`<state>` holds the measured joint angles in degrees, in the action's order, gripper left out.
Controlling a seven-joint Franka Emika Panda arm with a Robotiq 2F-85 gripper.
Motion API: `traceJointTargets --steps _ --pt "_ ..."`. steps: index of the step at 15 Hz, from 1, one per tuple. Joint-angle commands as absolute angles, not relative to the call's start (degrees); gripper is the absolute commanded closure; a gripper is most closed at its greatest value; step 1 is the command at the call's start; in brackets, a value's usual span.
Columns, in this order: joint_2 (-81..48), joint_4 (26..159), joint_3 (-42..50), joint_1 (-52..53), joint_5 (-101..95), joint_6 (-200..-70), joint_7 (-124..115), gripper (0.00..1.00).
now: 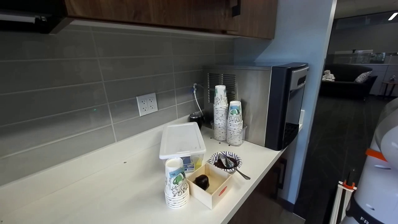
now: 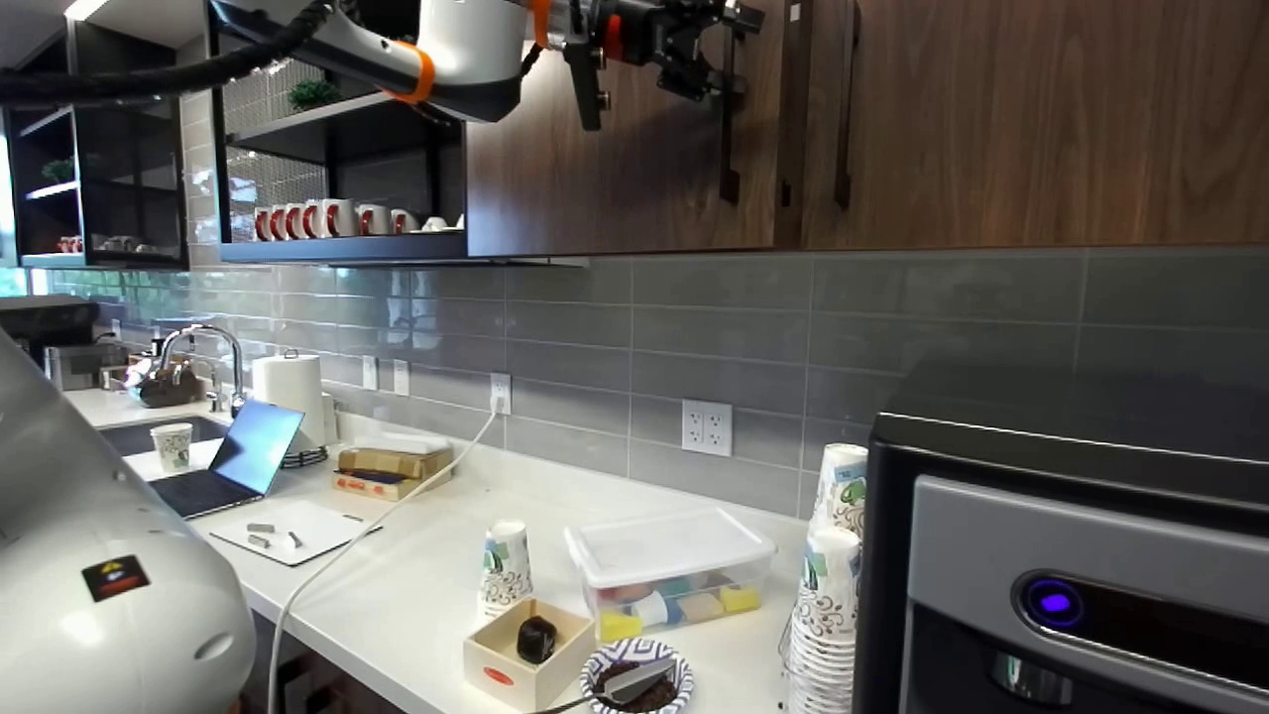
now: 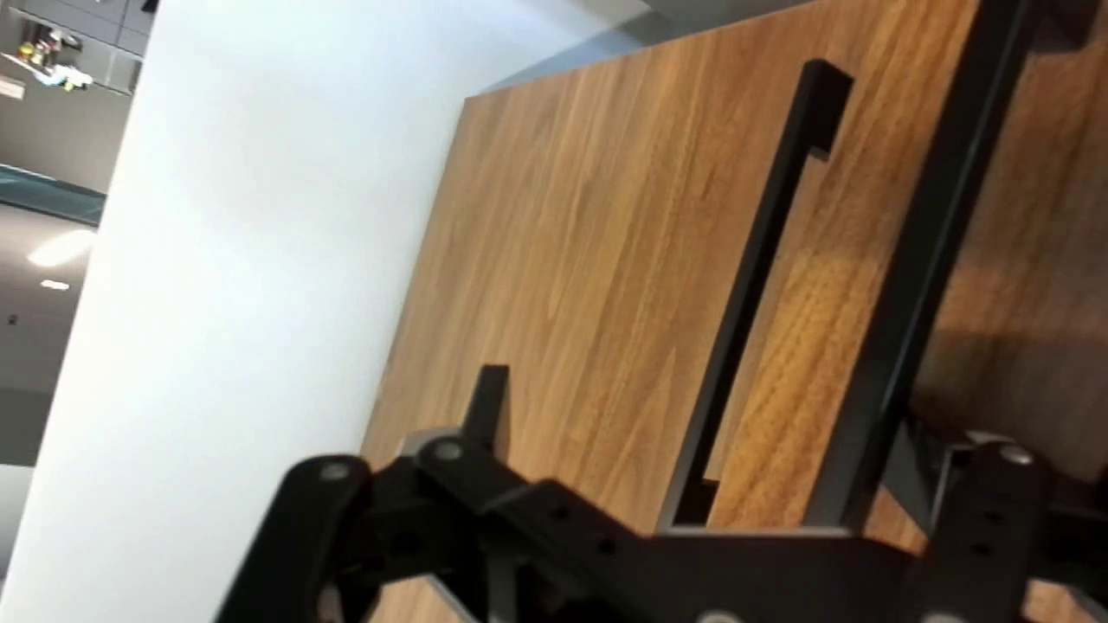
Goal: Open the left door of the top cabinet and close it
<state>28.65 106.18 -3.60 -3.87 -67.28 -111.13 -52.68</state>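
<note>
The top cabinet [image 2: 1041,129] is brown wood-grain and shows in all views. Its left door [image 2: 615,169] seems slightly ajar, its right edge standing a little proud of the neighbouring door. The door's black vertical handle [image 2: 729,149] also shows in the wrist view [image 3: 935,260] and in an exterior view [image 1: 236,8]. My gripper [image 2: 734,50] is at the upper part of this handle. In the wrist view the gripper [image 3: 705,411] is open, fingers wide apart. The handle lies between them, close to the right finger, whose tip is partly hidden behind it.
The right door's handle [image 3: 762,285] runs close beside, between the fingers in the wrist view. An open shelf with mugs [image 2: 332,218] adjoins the cabinet. Below, the counter [image 2: 416,585] holds cup stacks, a lidded plastic box [image 2: 674,555], a wooden box [image 2: 506,664] and an ice machine [image 1: 248,109].
</note>
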Motion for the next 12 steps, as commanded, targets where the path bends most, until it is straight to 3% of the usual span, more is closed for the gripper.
traceJointTargets --steps 1,12 --pt "35.15 109.94 -5.39 -3.04 -65.78 -102.93 -49.59 0.00" --pt "45.15 114.63 -14.40 3.32 -65.16 -81.14 -43.95 0.00"
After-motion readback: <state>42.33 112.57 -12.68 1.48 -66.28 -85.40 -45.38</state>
